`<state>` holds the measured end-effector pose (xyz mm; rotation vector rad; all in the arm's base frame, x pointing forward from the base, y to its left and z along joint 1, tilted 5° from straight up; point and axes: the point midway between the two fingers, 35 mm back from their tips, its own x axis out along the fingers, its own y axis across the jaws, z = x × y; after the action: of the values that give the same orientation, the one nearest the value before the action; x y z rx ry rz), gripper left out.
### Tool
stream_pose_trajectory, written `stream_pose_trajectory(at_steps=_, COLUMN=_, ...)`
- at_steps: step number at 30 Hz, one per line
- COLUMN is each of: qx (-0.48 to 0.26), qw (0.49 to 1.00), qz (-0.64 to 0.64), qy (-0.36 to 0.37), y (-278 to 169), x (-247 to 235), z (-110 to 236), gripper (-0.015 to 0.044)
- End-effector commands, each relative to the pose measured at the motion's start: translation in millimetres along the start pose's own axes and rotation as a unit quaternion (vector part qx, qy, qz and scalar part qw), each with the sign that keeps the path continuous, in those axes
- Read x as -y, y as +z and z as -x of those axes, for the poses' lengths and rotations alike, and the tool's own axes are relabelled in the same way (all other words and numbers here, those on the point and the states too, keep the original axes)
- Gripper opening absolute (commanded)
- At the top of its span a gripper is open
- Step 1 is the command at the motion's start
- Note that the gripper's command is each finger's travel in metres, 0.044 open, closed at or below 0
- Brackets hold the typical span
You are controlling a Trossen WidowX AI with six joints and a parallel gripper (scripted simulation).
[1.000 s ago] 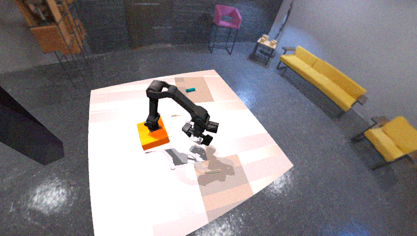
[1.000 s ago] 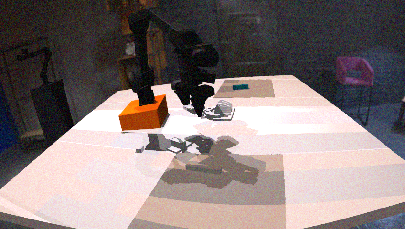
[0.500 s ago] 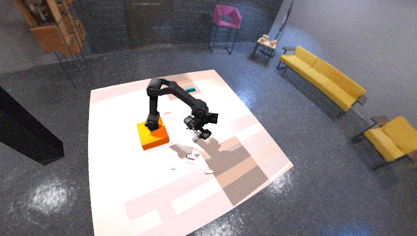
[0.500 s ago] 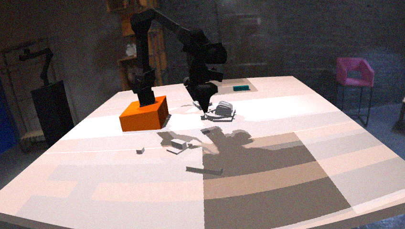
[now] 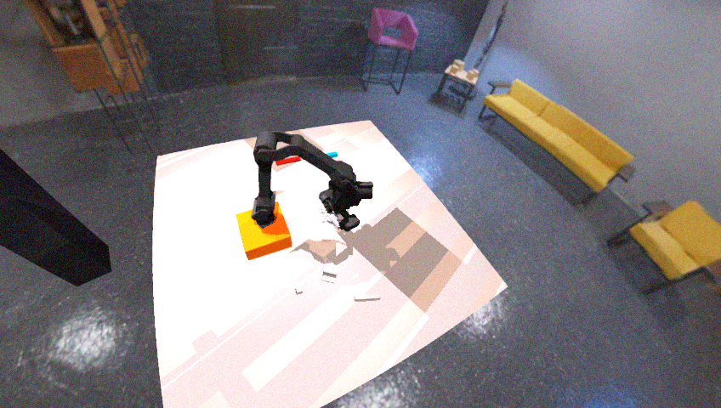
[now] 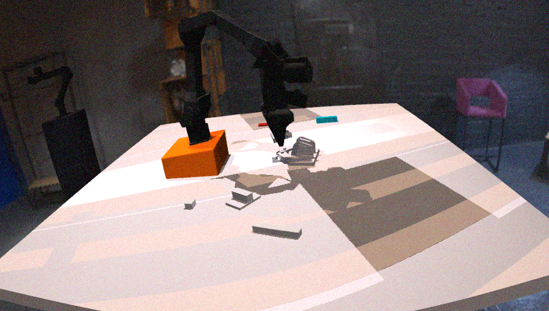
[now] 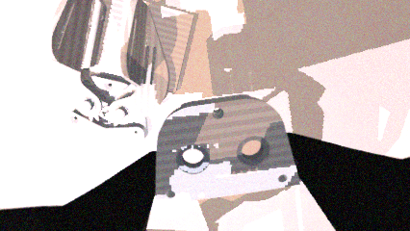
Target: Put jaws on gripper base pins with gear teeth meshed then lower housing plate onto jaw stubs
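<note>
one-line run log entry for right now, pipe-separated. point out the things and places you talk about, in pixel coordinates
end effector (image 5: pixel 339 212) (image 6: pixel 280 144) (image 7: pixel 219 148): shut on housing plate (image 7: pixel 226 137) | plate: aloft, off the jaw stubs | gripper base (image 6: pixel 302 163): on table | release: pending

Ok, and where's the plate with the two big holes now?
In the wrist view, the housing plate is low in the middle, gripped between the two black jaws, with the grey gripper base up to its left.

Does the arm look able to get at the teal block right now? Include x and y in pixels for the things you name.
Probably not: its pincer (image 6: pixel 281 144) (image 7: pixel 219 148) is shut on the housing plate (image 7: pixel 226 127), though nothing visible blocks the teal block (image 5: pixel 332 155) (image 6: pixel 326 119).
</note>
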<state>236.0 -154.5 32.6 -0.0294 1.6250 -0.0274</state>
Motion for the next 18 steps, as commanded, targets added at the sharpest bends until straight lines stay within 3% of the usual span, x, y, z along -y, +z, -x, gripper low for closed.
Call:
stream_pose_trajectory(at_steps=1, qx=0.003, qw=0.999, qz=-0.033, qy=0.002, y=4.4, x=-15.9, z=0.6, gripper=0.0351)
stream_pose_trajectory(at_steps=18, qx=0.001, qw=0.989, qz=-0.149, qy=0.004, y=14.9, x=-70.6, z=-0.8, gripper=0.0351)
